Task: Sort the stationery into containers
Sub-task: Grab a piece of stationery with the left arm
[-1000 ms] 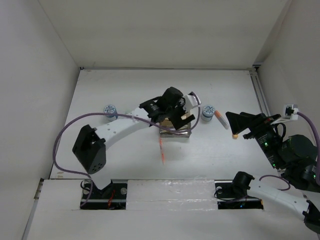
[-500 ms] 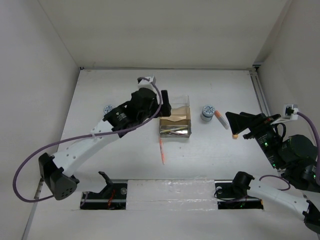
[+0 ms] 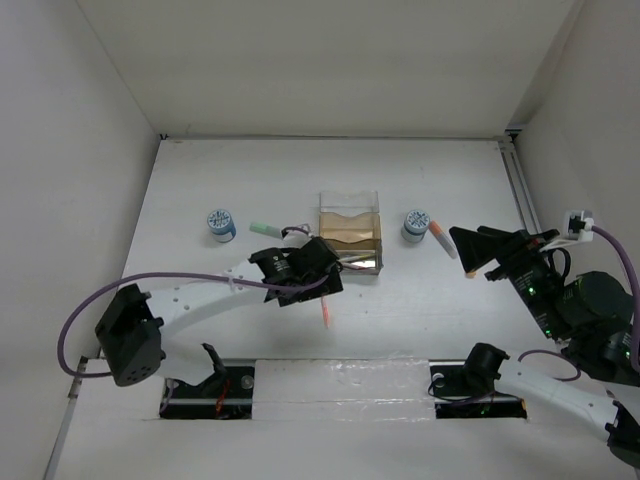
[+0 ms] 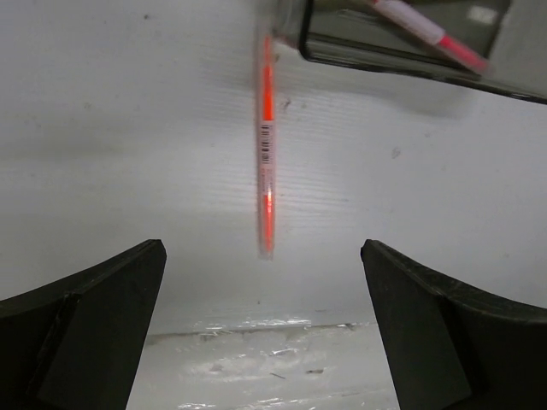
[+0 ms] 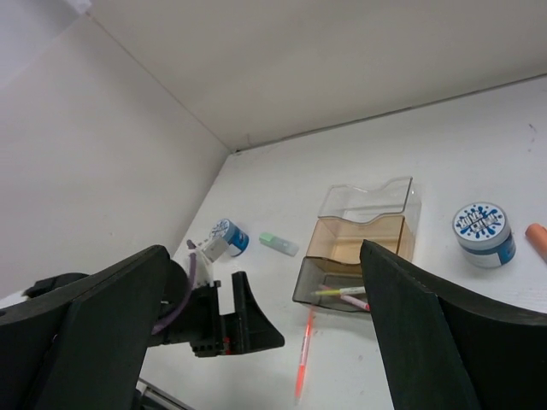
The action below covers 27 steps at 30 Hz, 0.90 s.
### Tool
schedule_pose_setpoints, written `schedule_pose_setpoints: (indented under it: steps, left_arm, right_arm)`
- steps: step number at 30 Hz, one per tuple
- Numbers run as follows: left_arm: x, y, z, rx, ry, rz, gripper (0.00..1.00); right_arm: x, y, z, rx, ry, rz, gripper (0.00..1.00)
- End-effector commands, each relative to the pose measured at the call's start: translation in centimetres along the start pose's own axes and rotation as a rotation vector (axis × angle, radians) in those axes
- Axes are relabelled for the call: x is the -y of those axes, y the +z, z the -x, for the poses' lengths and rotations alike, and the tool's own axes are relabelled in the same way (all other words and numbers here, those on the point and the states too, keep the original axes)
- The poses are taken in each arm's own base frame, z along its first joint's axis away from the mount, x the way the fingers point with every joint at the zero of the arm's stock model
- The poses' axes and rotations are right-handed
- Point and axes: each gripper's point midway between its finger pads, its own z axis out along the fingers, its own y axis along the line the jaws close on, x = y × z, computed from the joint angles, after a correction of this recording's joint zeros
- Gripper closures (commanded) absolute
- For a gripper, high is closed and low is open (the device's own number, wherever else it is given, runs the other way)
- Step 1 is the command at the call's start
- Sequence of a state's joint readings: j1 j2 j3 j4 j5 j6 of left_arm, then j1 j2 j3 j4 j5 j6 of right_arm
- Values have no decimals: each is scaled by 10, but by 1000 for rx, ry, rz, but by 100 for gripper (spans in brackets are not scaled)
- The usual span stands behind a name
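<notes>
One thin orange pen (image 4: 267, 154) lies on the white bench (image 3: 450, 180), just before the clear plastic divided organizer (image 3: 350, 215). The left end effector (image 4: 263, 249) hovers above it, wide and empty; the right end effector (image 3: 462, 250) is likewise wide, well apart.

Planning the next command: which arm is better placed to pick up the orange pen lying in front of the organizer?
Left. The left gripper, open, hovers close to the orange pen, which lies centred in its wrist view. The right gripper sits off to the right, past the organizer.
</notes>
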<state>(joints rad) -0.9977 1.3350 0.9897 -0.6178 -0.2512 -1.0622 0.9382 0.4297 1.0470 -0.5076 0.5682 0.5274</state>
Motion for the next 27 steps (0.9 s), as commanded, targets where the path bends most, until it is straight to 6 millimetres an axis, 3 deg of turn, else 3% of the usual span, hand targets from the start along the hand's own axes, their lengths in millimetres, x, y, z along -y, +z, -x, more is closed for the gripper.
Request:
schedule_pose_setpoints:
  steps: [1,7,16,20,21,22,27]
  left_arm:
    - [-21,22,-10,1,-58,107,2]
    - [-41,50,-23,-14,-28,224,9]
    - [-31,78,-24,-12,25,277,18]
    - [-32,81,-24,-14,44,302,36]
    - [-30,83,-24,-15,45,305,50]
    - [-35,84,-26,-24,53,324,54]
    - [-44,83,-30,-29,39,346,59]
  right_arm:
    - [-11,-1,7,23,17,53,0]
    - [-13,-3,11,34,28,70,0]
    - [-14,-5,10,36,24,82,0]
    - [-14,-5,10,36,24,82,0]
    - [-14,-7,13,43,28,86,0]
    - [-14,-7,13,43,29,86,0]
    - [-14,-7,13,43,29,86,0]
